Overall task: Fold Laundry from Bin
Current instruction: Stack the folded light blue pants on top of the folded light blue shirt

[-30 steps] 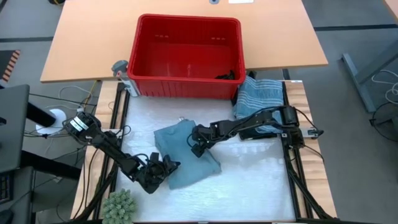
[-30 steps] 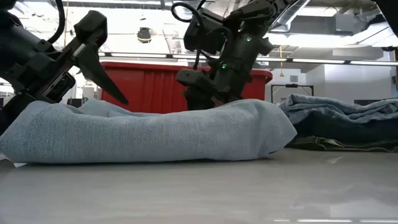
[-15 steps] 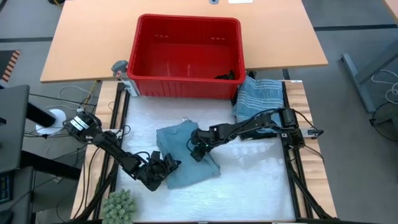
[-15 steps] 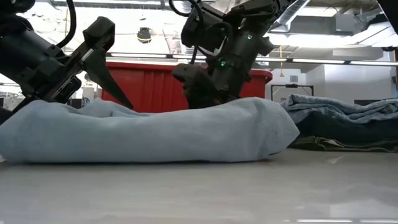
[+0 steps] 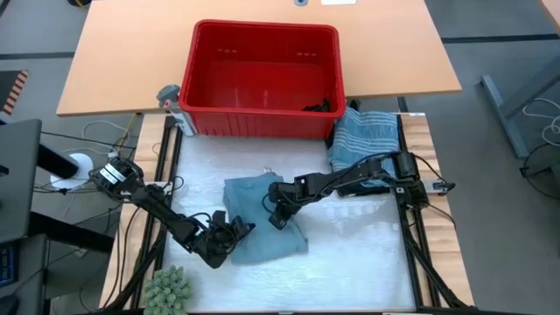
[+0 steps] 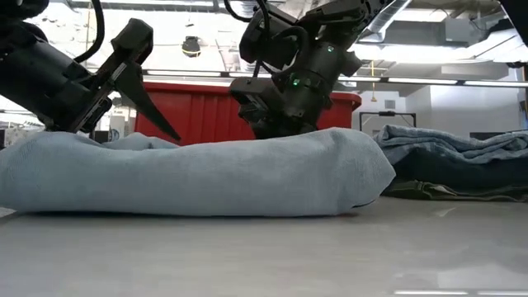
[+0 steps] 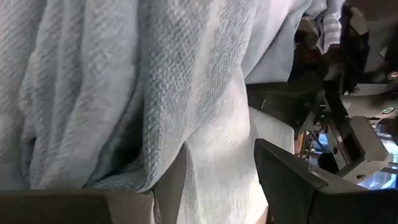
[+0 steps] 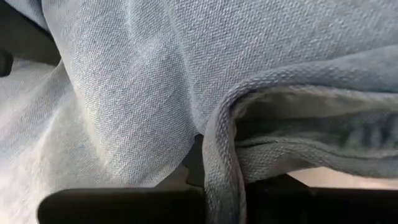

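Soft, limp light blue garment [image 5: 262,219] lies mid-table before the red bin [image 5: 262,80] — we take its hemmed edge. Right gripper [image 5: 276,212] pinches that hem; left gripper [image 5: 229,238] stands open beside it.

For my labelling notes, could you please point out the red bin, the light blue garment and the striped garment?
red bin [image 5: 262,122]: high view, near wall.
light blue garment [image 5: 262,247]: high view, lower fold.
striped garment [image 5: 363,131]: high view, striped top face.

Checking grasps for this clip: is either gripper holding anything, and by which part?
The right gripper pinches a folded edge near the middle of the light blue garment. The left gripper stands open at its near-left edge, gripping nothing.
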Tool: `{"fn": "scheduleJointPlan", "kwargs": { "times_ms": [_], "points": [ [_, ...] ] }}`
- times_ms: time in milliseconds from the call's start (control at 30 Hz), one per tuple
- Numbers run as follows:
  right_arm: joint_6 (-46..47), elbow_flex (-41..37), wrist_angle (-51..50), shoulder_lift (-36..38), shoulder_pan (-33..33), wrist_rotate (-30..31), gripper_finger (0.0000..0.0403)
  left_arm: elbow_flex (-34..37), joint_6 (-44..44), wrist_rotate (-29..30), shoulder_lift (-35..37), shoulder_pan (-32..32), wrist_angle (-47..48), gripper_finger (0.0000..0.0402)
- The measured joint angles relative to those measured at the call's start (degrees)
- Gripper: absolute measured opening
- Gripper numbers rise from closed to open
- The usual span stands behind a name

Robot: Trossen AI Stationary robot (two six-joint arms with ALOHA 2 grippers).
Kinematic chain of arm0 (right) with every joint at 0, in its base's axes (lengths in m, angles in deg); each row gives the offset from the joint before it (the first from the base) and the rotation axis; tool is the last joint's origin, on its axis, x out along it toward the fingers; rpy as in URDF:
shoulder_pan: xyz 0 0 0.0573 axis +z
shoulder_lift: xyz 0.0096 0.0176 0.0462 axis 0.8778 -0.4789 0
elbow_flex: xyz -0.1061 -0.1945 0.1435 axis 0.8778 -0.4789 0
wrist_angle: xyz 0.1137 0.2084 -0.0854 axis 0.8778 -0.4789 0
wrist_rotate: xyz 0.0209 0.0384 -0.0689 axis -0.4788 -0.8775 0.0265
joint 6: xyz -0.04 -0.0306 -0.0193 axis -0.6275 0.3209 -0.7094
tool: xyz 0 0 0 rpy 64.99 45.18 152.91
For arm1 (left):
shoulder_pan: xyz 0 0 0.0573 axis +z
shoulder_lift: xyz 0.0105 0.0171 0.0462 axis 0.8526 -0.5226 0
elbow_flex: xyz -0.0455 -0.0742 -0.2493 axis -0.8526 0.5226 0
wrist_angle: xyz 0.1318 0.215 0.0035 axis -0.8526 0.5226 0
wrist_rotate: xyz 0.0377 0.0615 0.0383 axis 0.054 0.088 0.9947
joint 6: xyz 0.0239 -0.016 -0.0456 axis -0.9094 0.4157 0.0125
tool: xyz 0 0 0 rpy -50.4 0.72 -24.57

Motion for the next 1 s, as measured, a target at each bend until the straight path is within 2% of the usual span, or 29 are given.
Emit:
{"fn": "scheduleJointPlan", "kwargs": {
  "times_ms": [200,467,533,633,700,867,1000],
  "points": [
    [0.6,-0.3,-2.6,3.5,-0.9,-2.6,0.0063,0.1,-6.8,2.8,0.0,-0.3,-11.0,0.0183],
    [4.1,-0.4,-7.4,9.0,-4.5,-1.5,0.0063,0.1,-26.3,2.9,0.0,-0.2,-37.3,0.0183],
    [4.9,-0.4,-9.5,10.0,-5.4,-0.3,0.0063,0.1,-32.0,2.4,0.1,0.2,-43.1,0.0183],
    [5.2,-0.4,-12.7,11.8,-6.5,0.9,0.0063,1.2,-41.8,-2.4,1.6,1.9,-50.1,0.0183],
    [5.3,-0.4,-14.6,13.5,-7.2,1.7,0.0063,1.8,-46.7,-7.3,3.7,3.5,-51.4,0.0183],
    [5.6,-0.3,-20.7,18.3,-8.7,4.3,0.0063,3.2,-57.1,-15.4,12.3,8.4,-51.1,0.0183],
    [6.0,-0.3,-23.1,23.7,-9.4,6.1,0.0063,3.8,-64.7,-18.9,20.3,11.6,-45.9,0.0183]
  ]
}}
